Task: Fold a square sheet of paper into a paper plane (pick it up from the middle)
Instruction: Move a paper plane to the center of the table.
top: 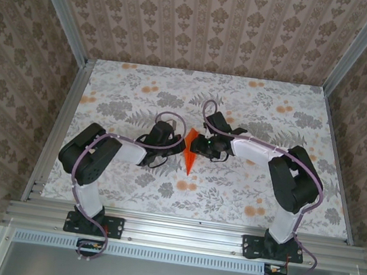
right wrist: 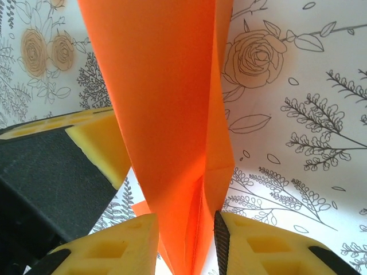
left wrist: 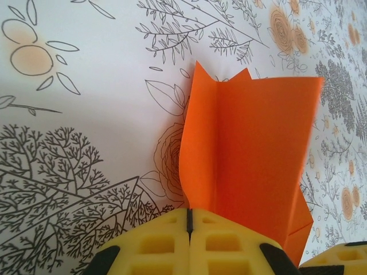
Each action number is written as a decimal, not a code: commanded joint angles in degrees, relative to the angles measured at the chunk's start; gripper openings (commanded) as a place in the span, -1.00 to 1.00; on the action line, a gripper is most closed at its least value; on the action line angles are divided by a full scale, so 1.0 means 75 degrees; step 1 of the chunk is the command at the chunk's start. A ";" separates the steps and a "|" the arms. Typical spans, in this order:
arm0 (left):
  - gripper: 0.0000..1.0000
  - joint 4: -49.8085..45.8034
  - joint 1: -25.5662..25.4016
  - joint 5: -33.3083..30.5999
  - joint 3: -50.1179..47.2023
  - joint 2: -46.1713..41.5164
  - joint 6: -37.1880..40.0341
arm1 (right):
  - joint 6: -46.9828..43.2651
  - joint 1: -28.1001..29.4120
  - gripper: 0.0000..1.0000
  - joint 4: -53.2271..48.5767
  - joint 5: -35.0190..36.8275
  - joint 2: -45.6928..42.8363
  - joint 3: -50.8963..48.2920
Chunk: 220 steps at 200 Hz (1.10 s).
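Left claw point(left wrist: 188, 222) tight on paper plane point(left wrist: 246, 154), right claw point(right wrist: 184, 232) astride.

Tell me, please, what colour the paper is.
Bright orange paper, clearest in the left wrist view.

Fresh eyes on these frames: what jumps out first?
The bright orange paper plane, a pointed dart mid-table between both arms, nose toward the bases, grabs the eye. The left gripper is shut on its edge; the right gripper has fingers either side of its folds. Beneath lies a busy floral tablecloth.
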 commanded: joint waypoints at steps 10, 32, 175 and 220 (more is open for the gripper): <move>-1.00 0.0189 0.0060 0.0137 -0.0040 -0.0046 -0.0208 | -0.0087 0.0025 -0.32 -0.0344 0.0045 0.0121 0.0221; -1.00 0.0175 0.0060 0.0125 -0.0042 -0.0056 -0.0222 | -0.0128 0.0025 -0.32 -0.0330 0.0070 0.0023 0.0214; -1.00 0.0305 0.0063 0.0150 -0.0155 -0.0056 -0.0310 | 0.0090 0.0045 -0.54 -0.1463 0.1498 0.0491 0.1052; -1.00 0.0304 0.0060 0.0169 -0.0131 -0.0058 -0.0309 | -0.0186 0.0150 -0.44 -0.1553 0.1884 -0.0227 0.1141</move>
